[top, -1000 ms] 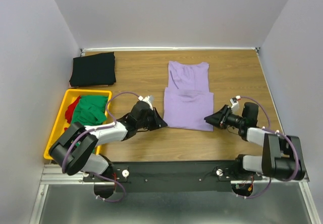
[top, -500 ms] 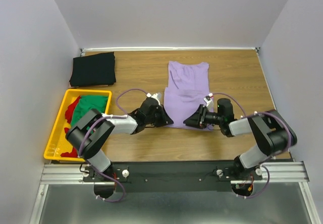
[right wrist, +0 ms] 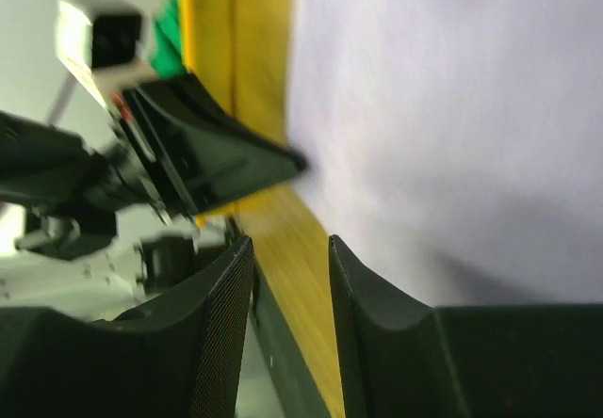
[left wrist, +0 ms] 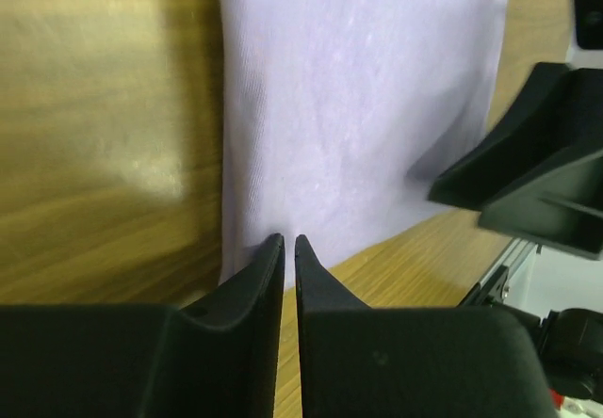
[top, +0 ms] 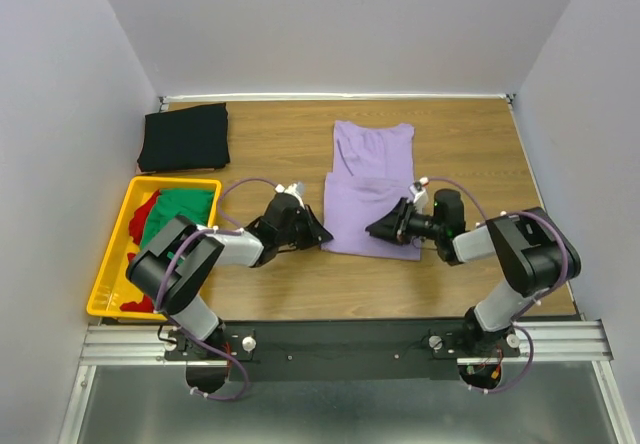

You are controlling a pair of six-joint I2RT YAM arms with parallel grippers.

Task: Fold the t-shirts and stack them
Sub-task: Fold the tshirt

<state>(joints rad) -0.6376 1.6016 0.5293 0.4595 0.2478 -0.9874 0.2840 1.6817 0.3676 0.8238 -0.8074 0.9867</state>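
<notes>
- Altogether four t-shirts: a lavender t-shirt (top: 370, 199) lies flat in the middle of the counter (top: 270, 144) with a fold edge across its middle. A black t-shirt (top: 185, 136) sits folded at the far left corner. A green t-shirt (top: 178, 216) and a red t-shirt (top: 143, 214) are bunched in the crate.
- One yellow crate (top: 110, 269) stands at the left edge (just nearer than the black t-shirt).
- Two arms: the left fingers (top: 322, 235) are pinched almost together on the lavender t-shirt's near left corner. The right fingers (top: 373, 231) stand apart, low over its near right part, holding nothing.
- One wood-grain counter, with plain pale walls (top: 340, 24) to the left, far side and right, and a metal rail (top: 340, 339) along the near edge.
</notes>
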